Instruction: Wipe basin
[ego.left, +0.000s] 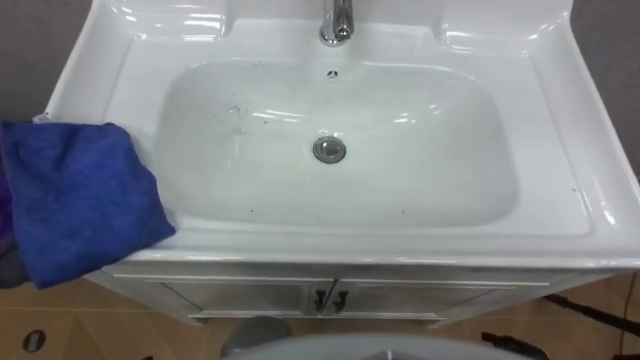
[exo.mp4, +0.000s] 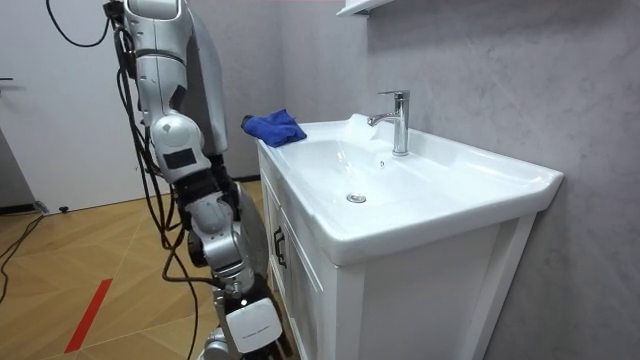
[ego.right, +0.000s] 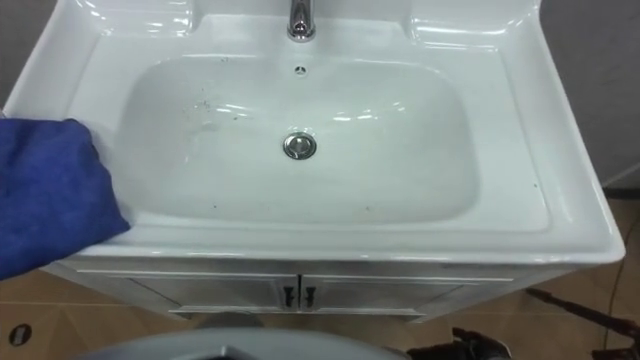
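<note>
Standing upright, the robot holds its left hand (exo.mp4: 247, 123) forward at waist height.

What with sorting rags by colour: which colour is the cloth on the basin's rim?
The cloth is plain blue; left eye view.

Scene lit brightly and evenly from overhead. White glare streaks seen on basin (ego.left: 560, 150) ledges and across bowl floor. Highlights caught on chrome faucet (ego.left: 338, 22) and drain (ego.left: 329, 150). Soft shadow cast under front rim onto cabinet (ego.left: 250, 295). Blue cloth (ego.left: 80, 195) lit flat, folds faintly shaded. Grey wall (exo.mp4: 480, 60) evenly lit in room view.
</note>
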